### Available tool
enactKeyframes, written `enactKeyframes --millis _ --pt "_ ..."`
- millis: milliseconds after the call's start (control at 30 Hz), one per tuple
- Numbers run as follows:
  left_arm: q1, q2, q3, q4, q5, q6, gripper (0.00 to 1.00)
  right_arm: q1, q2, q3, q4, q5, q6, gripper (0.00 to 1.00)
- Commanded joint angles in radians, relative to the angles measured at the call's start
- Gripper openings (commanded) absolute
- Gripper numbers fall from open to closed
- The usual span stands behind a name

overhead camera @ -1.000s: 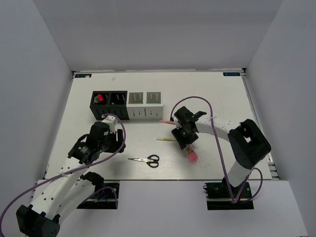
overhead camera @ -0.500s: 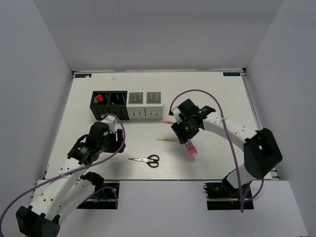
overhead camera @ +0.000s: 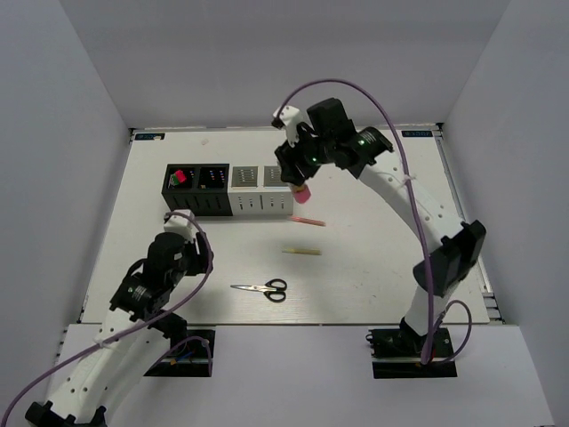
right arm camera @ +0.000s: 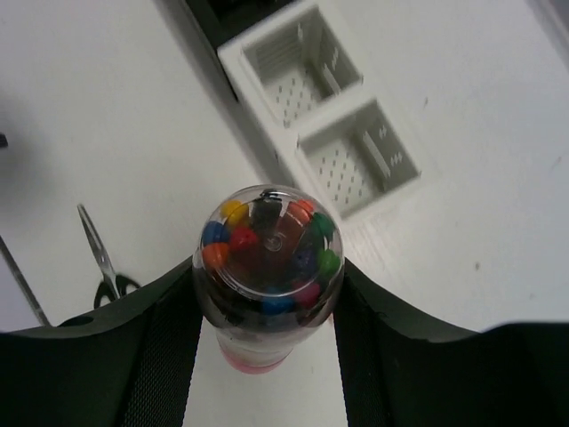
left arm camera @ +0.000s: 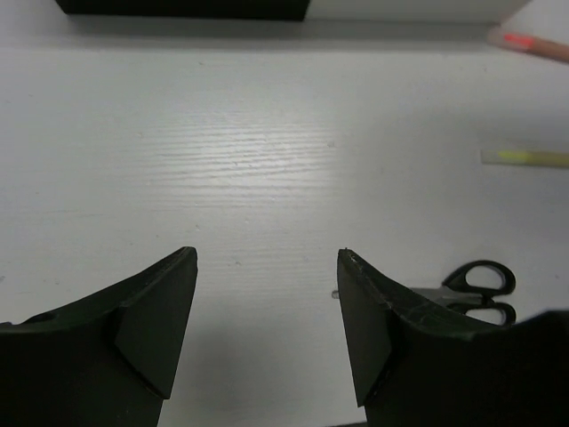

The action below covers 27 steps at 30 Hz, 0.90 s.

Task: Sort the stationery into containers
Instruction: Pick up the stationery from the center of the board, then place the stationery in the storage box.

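Observation:
My right gripper (overhead camera: 300, 171) hangs high over the table, shut on the clear pink-ended tube (overhead camera: 302, 190), which holds coloured beads (right arm camera: 267, 258). It is just right of the far-right white holder (overhead camera: 277, 176) in the row of containers (overhead camera: 228, 181). In the right wrist view the tube sits between both fingers (right arm camera: 160, 338), with the two white holders (right arm camera: 331, 114) below and beyond it. The pink pen (overhead camera: 308, 220), yellow pencil (overhead camera: 302, 252) and scissors (overhead camera: 263, 288) lie on the table. My left gripper (left arm camera: 267, 258) is open and empty, low over bare table, left of the scissors (left arm camera: 480, 286).
Red and green marker caps (overhead camera: 180, 176) show in the leftmost black holder. White walls close in the table on three sides. In the left wrist view the pencil (left arm camera: 526, 157) and pen (left arm camera: 530, 43) lie to the right.
My right arm has lifted the tube from the front-middle of the table and carried it back and up to beside the white holders. The left arm has drawn back slightly.

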Motion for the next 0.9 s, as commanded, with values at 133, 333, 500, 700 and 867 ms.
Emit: enactKeyframes --millis 133,333,500,700,867 --pt "-0.006 -0.143 -0.039 0.04 -0.239 -0.029 0.74 0.012 0.166 0.229 0.241 -0.16 0.05 0.0" --pt "-0.004 -0.145 -0.034 0.029 -0.27 -0.029 0.74 0.02 0.262 0.22 0.581 -0.254 0.126 0.0" --pt "-0.006 -0.129 -0.032 0.023 -0.268 -0.027 0.74 0.04 0.403 0.325 0.718 -0.297 0.18 0.0" --pt "-0.003 -0.131 -0.029 0.019 -0.274 -0.027 0.74 0.069 0.505 0.35 0.917 -0.325 0.216 0.0" --pt "-0.006 -0.139 -0.034 0.025 -0.277 -0.026 0.74 0.075 0.584 0.361 1.099 -0.306 0.297 0.0"
